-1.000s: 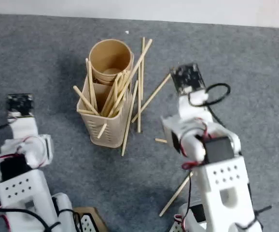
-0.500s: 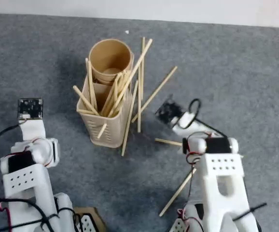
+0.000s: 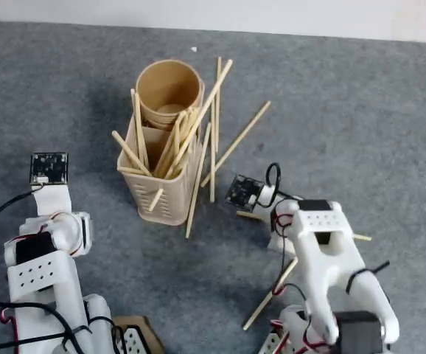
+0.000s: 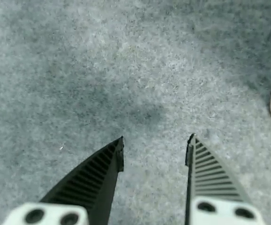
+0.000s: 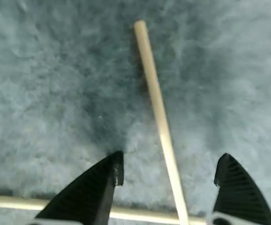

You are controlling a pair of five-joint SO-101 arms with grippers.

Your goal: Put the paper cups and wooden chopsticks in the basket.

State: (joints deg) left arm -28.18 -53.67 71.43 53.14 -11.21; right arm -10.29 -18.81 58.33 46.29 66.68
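My right arm is folded low. My right gripper (image 5: 170,159) hangs with its jaws spread over a wooden chopstick (image 5: 156,108) that lies on the gray carpet (image 5: 56,70), near the basket (image 3: 161,195). The basket holds a paper cup (image 3: 169,85) and many chopsticks. My left gripper (image 4: 155,139) is also spread and holds nothing. Since one second ago my right arm has come down and back.

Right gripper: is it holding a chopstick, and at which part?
Nothing is held. The right gripper has its jaws open, and a wooden chopstick lies on the carpet between them, not gripped.
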